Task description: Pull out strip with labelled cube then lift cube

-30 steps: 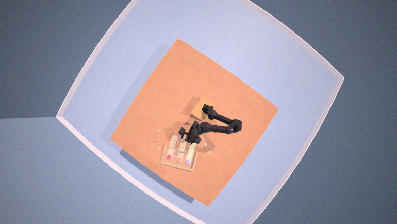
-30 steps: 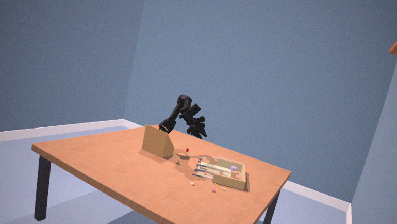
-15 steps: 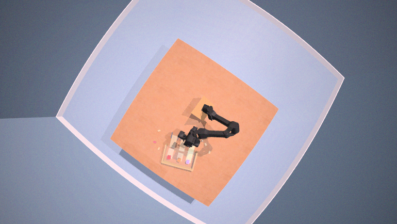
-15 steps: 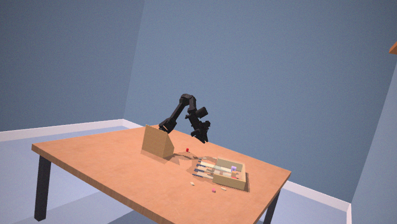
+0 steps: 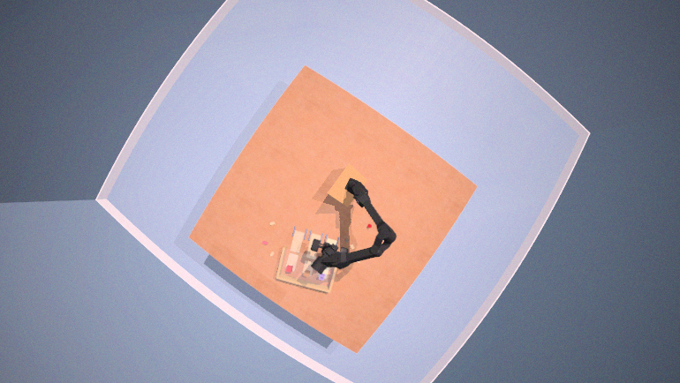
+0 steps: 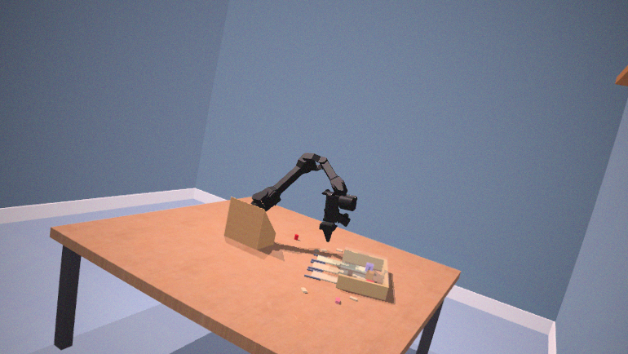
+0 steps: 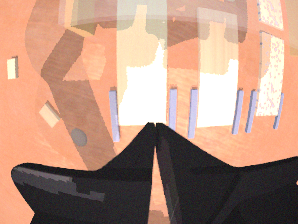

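Observation:
My gripper (image 6: 327, 240) (image 7: 154, 128) is shut and empty, above the outer end of the left strip (image 7: 147, 102) (image 6: 328, 259). The middle strip (image 7: 216, 102) (image 6: 324, 267) lies beside it. The right strip (image 7: 271, 75) (image 6: 323, 276) (image 5: 298, 241) is speckled, with a gap between two pieces. All three run into a tan box (image 5: 305, 287) (image 6: 362, 289) under a clear cover. Inside are a purple cube (image 5: 322, 276) (image 6: 369, 267) with a pale mark, a brown cube (image 5: 306, 274) and a red cube (image 5: 289, 269). Whether the other strips are whole under the cover is unclear.
Blue rails (image 7: 114, 115) (image 7: 237, 112) flank the strips. A tan wedge-shaped block (image 6: 248, 223) stands by the arm's base. A small red piece (image 5: 368, 226) (image 6: 296, 236), a pink piece (image 5: 264, 243) (image 6: 338, 301), a grey disc (image 7: 79, 137) and several beige bits (image 7: 50, 114) lie about.

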You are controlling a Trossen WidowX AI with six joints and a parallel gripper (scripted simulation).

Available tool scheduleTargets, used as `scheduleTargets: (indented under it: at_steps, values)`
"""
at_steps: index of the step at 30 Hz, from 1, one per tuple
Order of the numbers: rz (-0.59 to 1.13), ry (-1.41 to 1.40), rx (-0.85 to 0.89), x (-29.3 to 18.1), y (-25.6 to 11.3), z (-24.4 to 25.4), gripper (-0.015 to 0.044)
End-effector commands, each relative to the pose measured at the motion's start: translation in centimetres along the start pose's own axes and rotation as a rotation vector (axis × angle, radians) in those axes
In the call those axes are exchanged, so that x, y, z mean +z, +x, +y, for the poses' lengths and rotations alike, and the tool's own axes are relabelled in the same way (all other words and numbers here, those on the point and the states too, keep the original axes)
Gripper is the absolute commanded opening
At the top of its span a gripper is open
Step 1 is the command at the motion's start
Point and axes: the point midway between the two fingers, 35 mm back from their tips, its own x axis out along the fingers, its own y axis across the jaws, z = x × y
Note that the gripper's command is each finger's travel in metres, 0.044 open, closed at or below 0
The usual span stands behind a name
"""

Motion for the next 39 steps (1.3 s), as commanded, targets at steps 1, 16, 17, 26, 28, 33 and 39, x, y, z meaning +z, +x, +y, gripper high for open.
scheduleTargets:
  at_steps: [1, 16, 17, 26, 28, 33, 39]
  values:
    - [0.114, -0.045, 0.015, 0.5, 1.2, 0.5, 0.0000]
    - [0.114, -0.045, 0.014, 0.4, 2.7, 0.5, 0.0000]
    - [0.114, -0.045, 0.014, 0.4, 2.8, 0.5, 0.0000]
    - [0.114, -0.045, 0.014, 0.2, 4.3, 0.5, 0.0000]
    - [0.114, -0.045, 0.014, 0.2, 4.7, 0.5, 0.0000]
    - [0.114, -0.045, 0.014, 0.0, 5.5, 0.5, 0.0000]
    - [0.113, -0.045, 0.015, -0.2, 6.4, 0.6, 0.0000]
